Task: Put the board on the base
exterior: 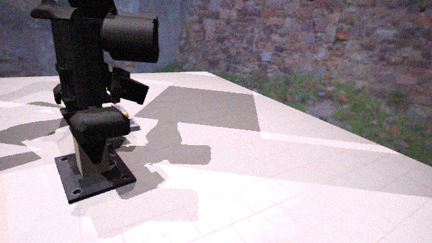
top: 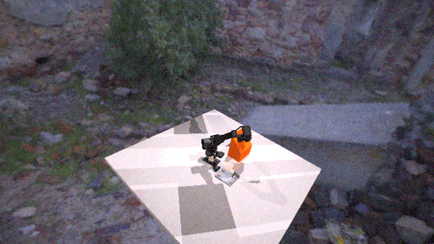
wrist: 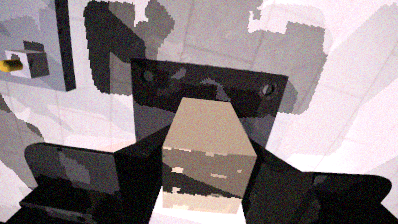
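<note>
The pale tabletop (top: 264,203) (exterior: 304,162) (wrist: 85,120) carries all equipment. In the top view its far, left and right corners are visible; the near corner lies outside the frame.

The black jointed arm (top: 222,137) (exterior: 79,77) extends above the tabletop, from the side of its far-to-right edge inward. An orange faceted block (top: 240,150) stands below the arm, nearer that edge than the two assembly parts.

The flat grey base with four posts (top: 226,177) (exterior: 136,127) (wrist: 40,10) rests on the tabletop, in the middle region between the left and right corners. Its posts point upward and carry no board.

The flat black board with corner holes (top: 205,159) (exterior: 69,175) (wrist: 150,95) lies flat on the tabletop, handle side up. It is beside the base, toward the left corner, with a strip of tabletop between the two parts.

The upright tan square handle (top: 211,158) (exterior: 80,160) (wrist: 210,130) rises from the board. The black parallel jaws (top: 212,160) (exterior: 96,162) point downward and are closed on the handle, one on each side; their opening is partly reduced.

Small gold pins (top: 219,173) (exterior: 127,115) (wrist: 11,65) top the posts. The board's holes are not seated on them.
</note>
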{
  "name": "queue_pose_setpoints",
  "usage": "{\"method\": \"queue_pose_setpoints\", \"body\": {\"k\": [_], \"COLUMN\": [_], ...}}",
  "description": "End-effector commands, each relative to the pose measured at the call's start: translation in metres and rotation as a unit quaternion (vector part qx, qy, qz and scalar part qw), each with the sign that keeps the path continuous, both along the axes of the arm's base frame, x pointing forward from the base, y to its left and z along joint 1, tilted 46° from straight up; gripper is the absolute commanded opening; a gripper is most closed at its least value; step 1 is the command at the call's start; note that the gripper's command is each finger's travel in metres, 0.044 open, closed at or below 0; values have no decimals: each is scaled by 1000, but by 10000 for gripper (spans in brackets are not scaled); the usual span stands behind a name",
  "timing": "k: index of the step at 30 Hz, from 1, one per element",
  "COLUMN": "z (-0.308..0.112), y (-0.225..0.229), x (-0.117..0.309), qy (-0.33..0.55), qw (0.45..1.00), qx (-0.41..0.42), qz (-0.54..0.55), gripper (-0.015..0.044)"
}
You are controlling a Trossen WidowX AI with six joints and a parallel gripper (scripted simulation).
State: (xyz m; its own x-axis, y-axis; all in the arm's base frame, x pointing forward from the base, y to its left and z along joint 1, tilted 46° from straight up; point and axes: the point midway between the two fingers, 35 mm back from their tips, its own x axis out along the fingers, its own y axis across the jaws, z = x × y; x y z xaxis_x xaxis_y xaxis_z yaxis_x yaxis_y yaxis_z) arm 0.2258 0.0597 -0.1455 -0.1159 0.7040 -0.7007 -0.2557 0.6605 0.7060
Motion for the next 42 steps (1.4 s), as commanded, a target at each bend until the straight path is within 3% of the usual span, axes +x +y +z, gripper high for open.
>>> {"method": "queue_pose_setpoints", "body": {"k": [1,28,42], "z": [5,52,67], "y": [-6,-54,-44], "x": [3,10,20], "qy": [-4,-4,-1], "qw": [1000,1000,1000], "qx": [-2,-3,-10], "qz": [0,1,-4], "gripper": [0,0,0]}}
